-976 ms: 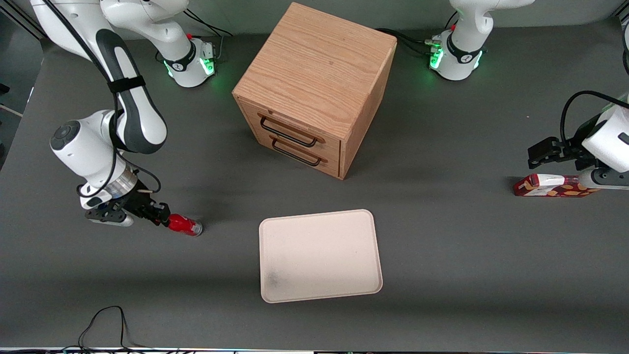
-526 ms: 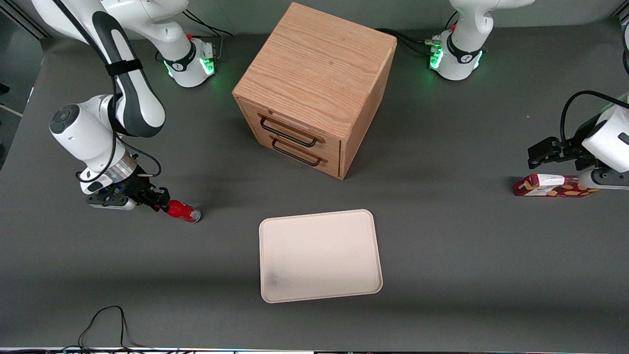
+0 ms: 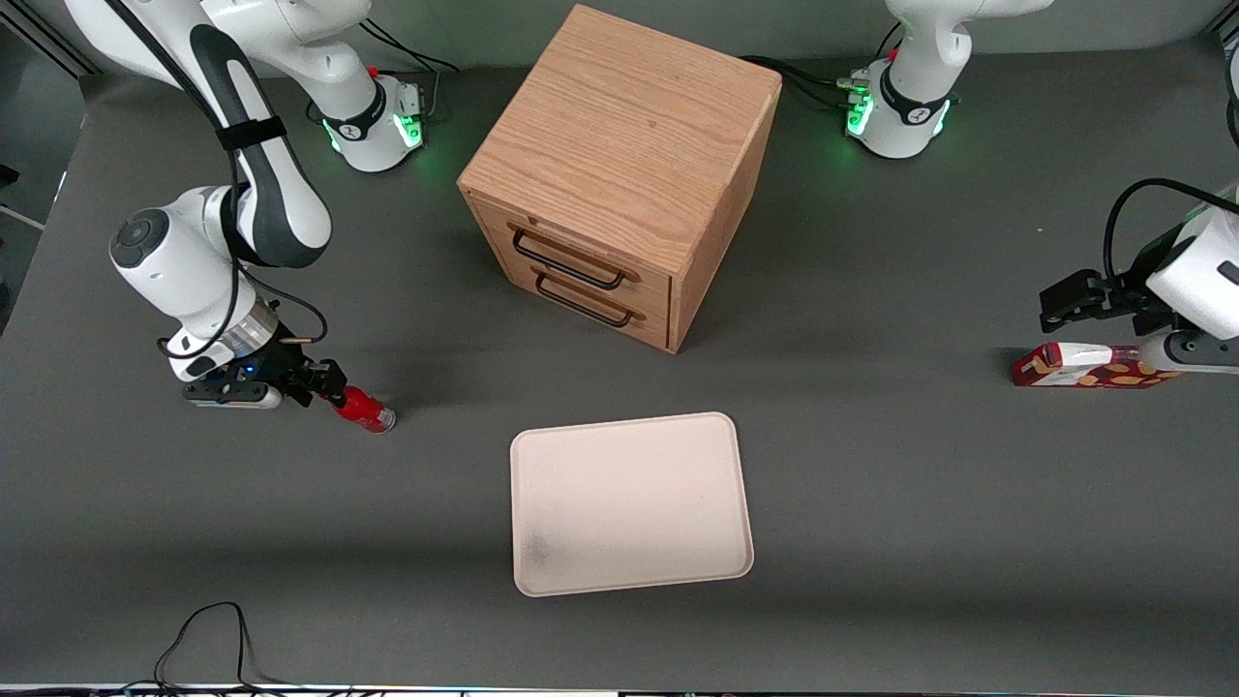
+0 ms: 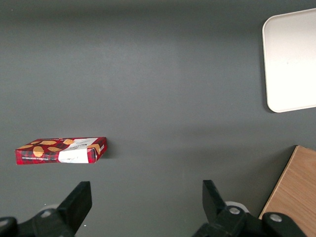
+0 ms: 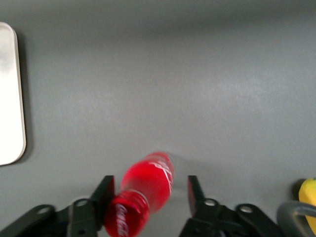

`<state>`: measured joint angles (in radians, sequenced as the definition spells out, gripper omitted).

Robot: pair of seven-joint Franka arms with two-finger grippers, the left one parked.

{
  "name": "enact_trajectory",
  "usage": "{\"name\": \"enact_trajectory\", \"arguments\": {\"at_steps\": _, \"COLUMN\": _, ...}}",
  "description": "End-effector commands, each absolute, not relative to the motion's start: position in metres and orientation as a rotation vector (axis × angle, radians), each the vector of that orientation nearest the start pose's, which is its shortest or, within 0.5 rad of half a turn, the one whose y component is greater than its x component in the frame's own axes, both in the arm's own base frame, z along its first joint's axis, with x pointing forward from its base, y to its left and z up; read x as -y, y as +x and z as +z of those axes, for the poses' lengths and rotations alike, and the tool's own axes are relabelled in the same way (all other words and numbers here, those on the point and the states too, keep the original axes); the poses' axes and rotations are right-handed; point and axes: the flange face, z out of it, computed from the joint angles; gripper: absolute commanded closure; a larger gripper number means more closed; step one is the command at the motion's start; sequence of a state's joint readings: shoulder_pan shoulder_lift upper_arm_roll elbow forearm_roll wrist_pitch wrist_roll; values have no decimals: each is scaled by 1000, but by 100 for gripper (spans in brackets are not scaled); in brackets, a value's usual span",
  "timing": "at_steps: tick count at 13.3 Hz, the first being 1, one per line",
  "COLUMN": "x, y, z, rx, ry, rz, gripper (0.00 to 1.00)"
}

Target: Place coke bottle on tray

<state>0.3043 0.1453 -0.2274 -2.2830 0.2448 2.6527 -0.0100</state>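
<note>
The coke bottle (image 3: pixel 366 411) stands upright on the grey table, level with the tray's edge nearest the drawer box and toward the working arm's end. My right gripper (image 3: pixel 329 389) is at its capped end. In the right wrist view the coke bottle (image 5: pixel 148 185) sits between the fingers of the gripper (image 5: pixel 149 186), which stands open. The red cap rests against one finger (image 5: pixel 105 193), and a clear gap separates the other finger (image 5: pixel 193 193) from the bottle. The cream-white tray (image 3: pixel 629 503) lies bare, with its edge (image 5: pixel 10 98) also showing in the wrist view.
A wooden drawer box (image 3: pixel 619 174) with two black handles stands farther from the front camera than the tray. A flat red snack box (image 3: pixel 1084 366) lies toward the parked arm's end. A yellow object (image 5: pixel 308 193) shows beside the gripper. A black cable (image 3: pixel 208 639) lies near the table's front edge.
The right gripper and the coke bottle have both shifted away from the front camera, staying together. The bottle's free end has kept pointing down at the table.
</note>
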Motion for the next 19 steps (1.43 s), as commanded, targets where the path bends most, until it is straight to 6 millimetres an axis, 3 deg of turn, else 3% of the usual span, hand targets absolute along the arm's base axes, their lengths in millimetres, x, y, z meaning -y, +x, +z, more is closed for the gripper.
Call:
{"name": "enact_trajectory", "arguments": {"at_steps": 1, "x": -38, "y": 546, "z": 344, "rx": -129, "ry": -2997, "rz": -290, "gripper": 0}}
{"name": "enact_trajectory", "arguments": {"at_steps": 3, "x": -35, "y": 545, "z": 367, "rx": -130, "ry": -2981, "rz": -230, "gripper": 0}}
{"name": "enact_trajectory", "arguments": {"at_steps": 5, "x": -20, "y": 537, "z": 402, "rx": -136, "ry": -2967, "rz": -171, "gripper": 0}}
{"name": "enact_trajectory", "arguments": {"at_steps": 9, "x": 16, "y": 543, "z": 501, "rx": -92, "ry": -3024, "rz": 84, "gripper": 0}}
{"name": "enact_trajectory", "arguments": {"at_steps": 11, "x": 30, "y": 540, "z": 535, "rx": -103, "ry": -3019, "rz": 130, "gripper": 0}}
{"name": "enact_trajectory", "arguments": {"at_steps": 13, "x": 36, "y": 536, "z": 553, "rx": -114, "ry": -3015, "rz": 105, "gripper": 0}}
{"name": "enact_trajectory", "arguments": {"at_steps": 19, "x": 16, "y": 528, "z": 585, "rx": -74, "ry": -3131, "rz": 93, "gripper": 0}}
